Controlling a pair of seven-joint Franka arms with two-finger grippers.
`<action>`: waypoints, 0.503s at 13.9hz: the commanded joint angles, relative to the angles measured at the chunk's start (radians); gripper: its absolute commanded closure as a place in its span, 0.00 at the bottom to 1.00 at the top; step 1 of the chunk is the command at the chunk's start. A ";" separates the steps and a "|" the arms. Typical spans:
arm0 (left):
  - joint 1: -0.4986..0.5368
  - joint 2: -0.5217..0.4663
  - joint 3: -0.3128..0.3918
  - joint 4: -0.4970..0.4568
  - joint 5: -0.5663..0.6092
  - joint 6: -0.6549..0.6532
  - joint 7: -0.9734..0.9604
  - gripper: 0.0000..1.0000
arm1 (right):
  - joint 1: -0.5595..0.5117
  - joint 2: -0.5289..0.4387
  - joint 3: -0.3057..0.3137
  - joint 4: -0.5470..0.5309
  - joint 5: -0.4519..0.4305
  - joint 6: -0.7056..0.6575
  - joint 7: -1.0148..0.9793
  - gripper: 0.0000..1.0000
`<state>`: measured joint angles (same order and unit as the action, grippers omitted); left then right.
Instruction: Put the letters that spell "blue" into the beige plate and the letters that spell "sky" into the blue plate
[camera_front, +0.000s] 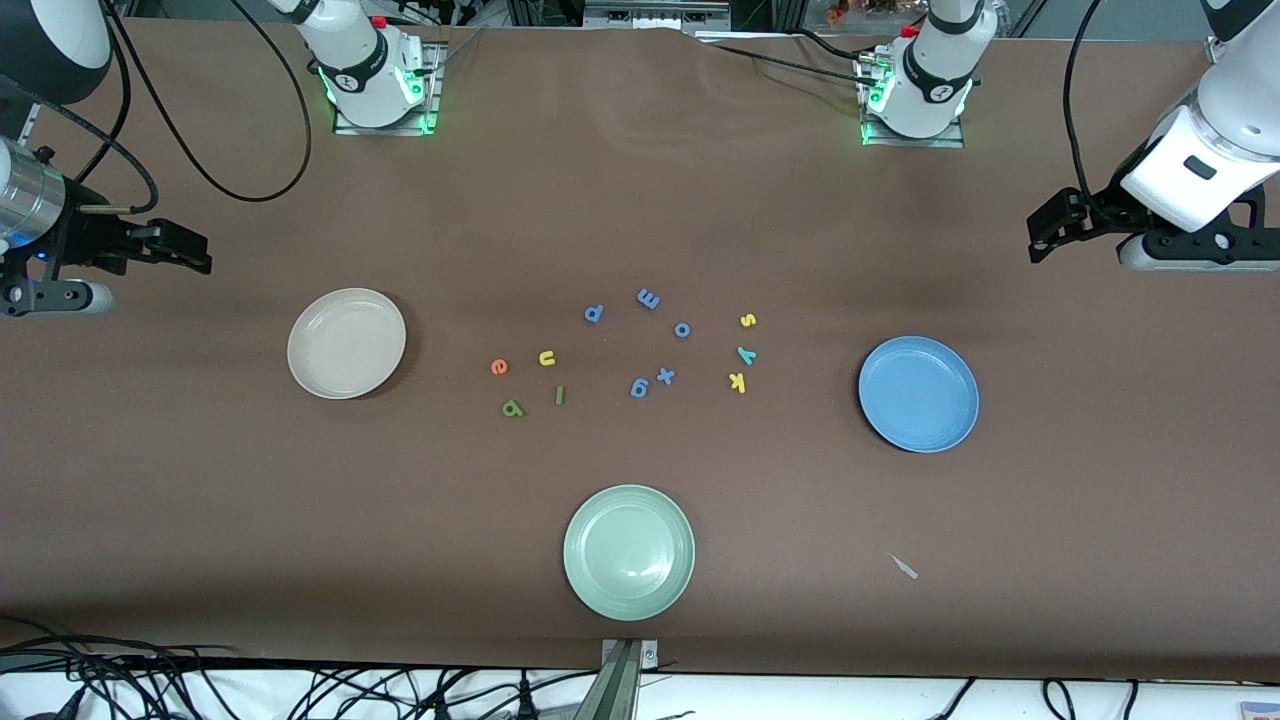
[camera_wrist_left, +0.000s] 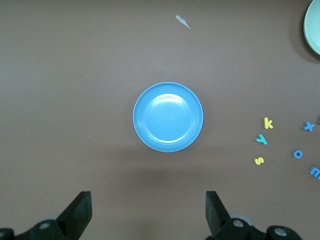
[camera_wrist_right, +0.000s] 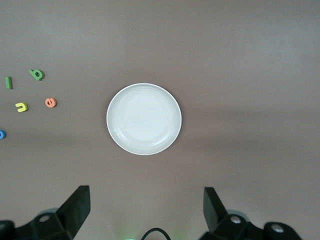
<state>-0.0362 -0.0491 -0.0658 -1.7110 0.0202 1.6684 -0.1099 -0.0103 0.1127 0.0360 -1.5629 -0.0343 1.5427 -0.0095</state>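
Note:
The beige plate (camera_front: 346, 343) (camera_wrist_right: 144, 118) lies empty toward the right arm's end. Beside it lie the orange e (camera_front: 499, 367), yellow u (camera_front: 547, 358), green b (camera_front: 513, 408) and green l (camera_front: 560, 396). The blue plate (camera_front: 918, 393) (camera_wrist_left: 168, 117) lies empty toward the left arm's end, with the yellow s (camera_front: 748, 320), teal y (camera_front: 746, 354) and yellow k (camera_front: 738, 382) beside it. My left gripper (camera_front: 1042, 238) (camera_wrist_left: 148, 202) hangs open and empty above the table near the blue plate. My right gripper (camera_front: 192, 252) (camera_wrist_right: 146, 199) hangs open and empty near the beige plate.
Several blue letters (camera_front: 648, 298) lie scattered between the two letter groups. A pale green plate (camera_front: 629, 551) sits nearer to the front camera. A small scrap (camera_front: 904, 566) lies near the front edge. Cables run by the right arm's base.

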 joint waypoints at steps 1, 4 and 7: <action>-0.004 -0.015 0.000 -0.010 -0.005 -0.007 0.010 0.00 | 0.001 -0.001 -0.002 0.004 -0.006 -0.012 0.000 0.00; -0.007 -0.015 -0.002 -0.009 -0.002 -0.007 0.007 0.00 | 0.003 -0.001 -0.002 0.006 -0.007 -0.010 0.002 0.00; -0.007 -0.015 -0.002 -0.009 0.000 -0.009 0.010 0.00 | 0.001 -0.001 -0.004 0.004 -0.006 -0.010 0.000 0.00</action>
<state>-0.0390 -0.0491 -0.0694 -1.7110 0.0202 1.6684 -0.1098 -0.0103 0.1127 0.0358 -1.5629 -0.0343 1.5427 -0.0095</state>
